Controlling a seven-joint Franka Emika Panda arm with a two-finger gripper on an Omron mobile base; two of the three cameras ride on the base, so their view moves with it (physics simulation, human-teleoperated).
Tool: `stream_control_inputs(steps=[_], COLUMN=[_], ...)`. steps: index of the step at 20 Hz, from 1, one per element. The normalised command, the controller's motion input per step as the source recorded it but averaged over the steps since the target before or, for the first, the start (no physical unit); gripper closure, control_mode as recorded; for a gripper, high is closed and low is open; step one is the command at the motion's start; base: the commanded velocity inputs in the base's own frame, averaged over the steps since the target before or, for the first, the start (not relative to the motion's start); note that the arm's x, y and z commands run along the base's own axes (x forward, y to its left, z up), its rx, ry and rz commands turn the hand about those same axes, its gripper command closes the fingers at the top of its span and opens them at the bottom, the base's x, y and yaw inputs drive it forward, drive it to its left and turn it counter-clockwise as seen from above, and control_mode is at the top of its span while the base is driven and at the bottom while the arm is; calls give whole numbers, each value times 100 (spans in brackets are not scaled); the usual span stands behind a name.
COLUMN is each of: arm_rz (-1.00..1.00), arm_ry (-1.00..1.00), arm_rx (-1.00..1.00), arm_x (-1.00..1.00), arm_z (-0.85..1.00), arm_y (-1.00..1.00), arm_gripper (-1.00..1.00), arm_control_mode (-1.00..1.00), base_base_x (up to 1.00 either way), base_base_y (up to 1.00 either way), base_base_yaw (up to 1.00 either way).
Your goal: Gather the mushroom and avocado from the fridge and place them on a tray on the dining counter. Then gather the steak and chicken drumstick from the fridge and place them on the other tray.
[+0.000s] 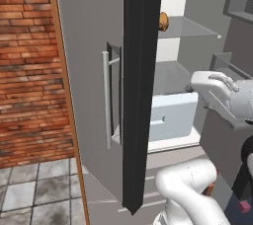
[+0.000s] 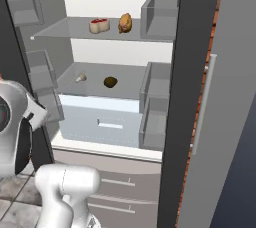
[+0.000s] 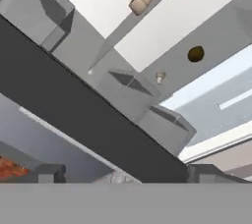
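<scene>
The end effector (image 3: 125, 174), fingers spread and empty, sits low in the hand view beside the fridge (image 2: 197, 97) door edge. Doors open: gathering starts now. Mid-frame in the right base view, the mushroom (image 2: 81, 77) and avocado (image 2: 110, 82) lie on the lower shelf; steak (image 2: 99, 25) and chicken drumstick (image 2: 125, 22) above. Next, I judge, reach in for the mushroom.
</scene>
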Motion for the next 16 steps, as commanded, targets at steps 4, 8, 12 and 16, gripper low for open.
stream_control_inputs(steps=[4, 8, 12, 16], arm_rz=[13, 8, 5, 4], arm_ry=[10, 5, 8, 8], arm_rx=[34, 27, 24, 22], arm_x=[47, 71, 76, 76], arm_z=[-1, -14, -16, -14], arm_y=[-50, -1, 0, 12], arm_gripper=[-100, -100, -100, -100], arm_control_mode=[-100, -100, -100, -100], base_base_x=[0, 0, 0, 0], base_base_y=[0, 0, 0, 0], base_base_yaw=[0, 0, 0, 0])
